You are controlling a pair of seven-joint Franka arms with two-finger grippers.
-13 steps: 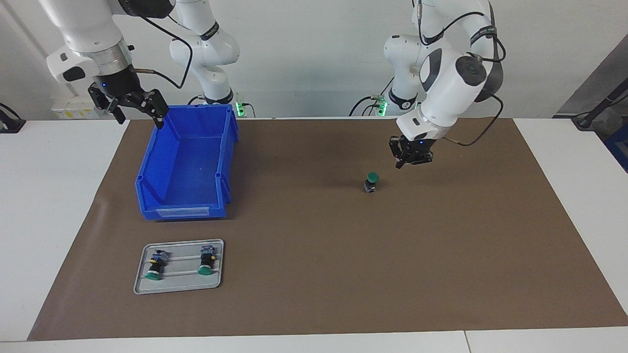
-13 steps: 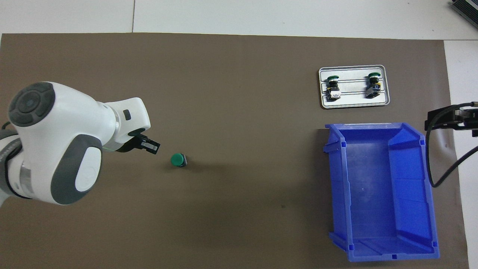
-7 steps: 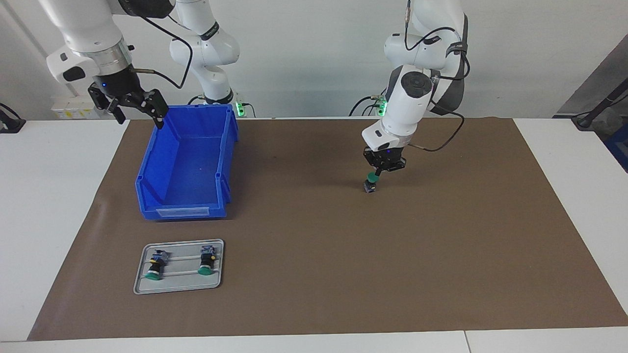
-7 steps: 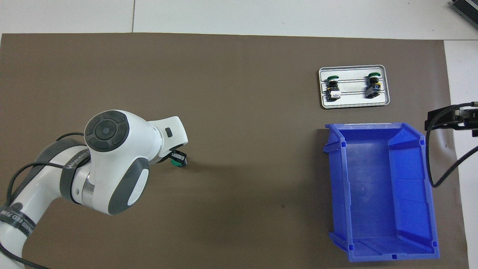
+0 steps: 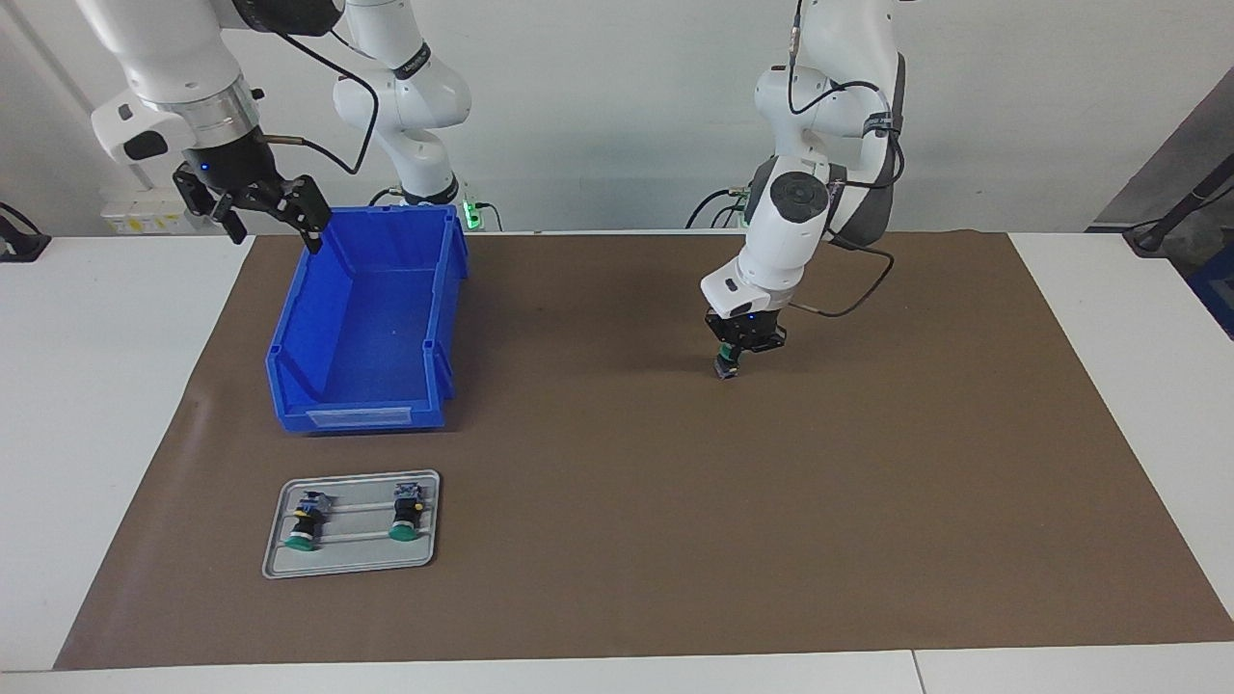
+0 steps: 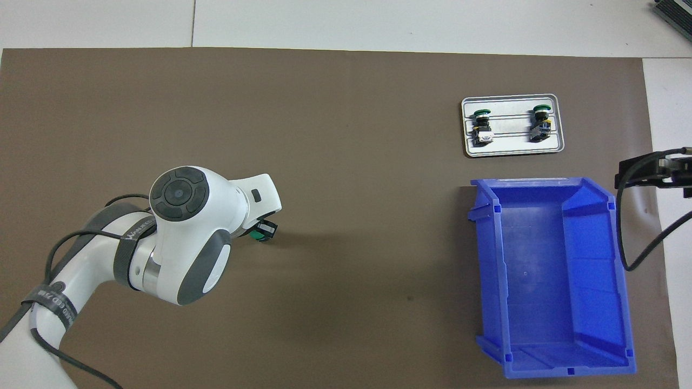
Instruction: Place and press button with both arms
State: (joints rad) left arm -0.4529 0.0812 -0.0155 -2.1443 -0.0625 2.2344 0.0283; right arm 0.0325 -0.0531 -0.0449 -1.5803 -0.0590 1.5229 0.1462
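Note:
The button point(image 5: 723, 369) stands upright on the brown mat near the middle of the table, toward the left arm's end. My left gripper point(image 5: 735, 354) is shut and points straight down, its fingertips resting on the button's green cap. In the overhead view the left arm's wrist covers most of the button point(image 6: 253, 235), and only a green sliver shows beside the left gripper point(image 6: 265, 231). My right gripper point(image 5: 275, 236) hangs open in the air over the rim of the blue bin at the right arm's end, holding nothing, and waits there.
An open blue bin point(image 5: 289, 328) point(image 6: 621, 302) sits on the mat toward the right arm's end. Farther from the robots than the bin lies a grey metal tray point(image 5: 352, 569) point(image 6: 512, 153) with two more green-capped buttons lying on their sides.
The left arm swung in from beside the button and came down over it; its shut gripper now rests on the cap. The right arm has not moved.

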